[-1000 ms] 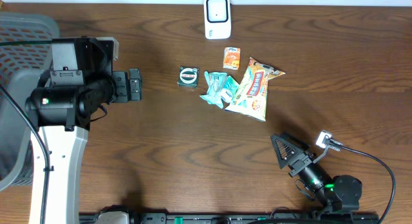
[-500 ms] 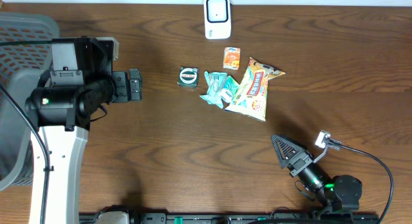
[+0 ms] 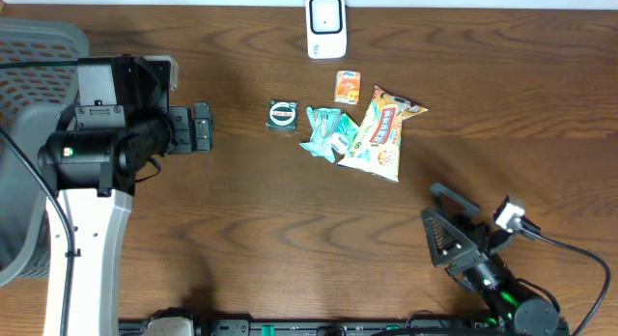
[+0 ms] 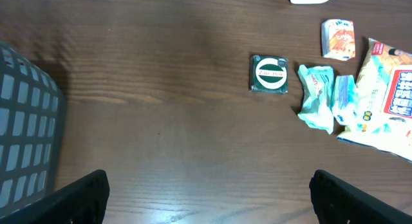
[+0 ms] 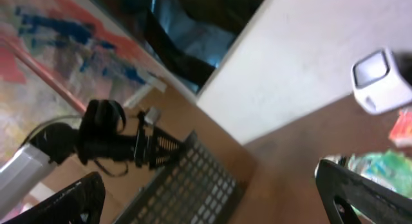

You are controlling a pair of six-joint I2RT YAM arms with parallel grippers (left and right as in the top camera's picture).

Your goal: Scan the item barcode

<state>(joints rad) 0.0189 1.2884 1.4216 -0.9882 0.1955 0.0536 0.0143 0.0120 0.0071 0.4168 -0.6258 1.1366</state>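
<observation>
Right gripper [image 3: 435, 206] has tilted up, jaws spread and empty; left gripper [image 3: 202, 128] likewise spread. Nothing is picked yet; the next move likely calls for grasping the snack bag [image 3: 382, 133].

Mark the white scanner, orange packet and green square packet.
white scanner [image 3: 326, 25], overhead view, middle of its face.
orange packet [image 3: 348, 87], overhead view, centre of its front.
green square packet [image 4: 269, 74], left wrist view, its round logo.

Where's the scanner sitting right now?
In the overhead view the white scanner sits at the far edge of the table, about centre, just beyond the small orange packet.
</observation>
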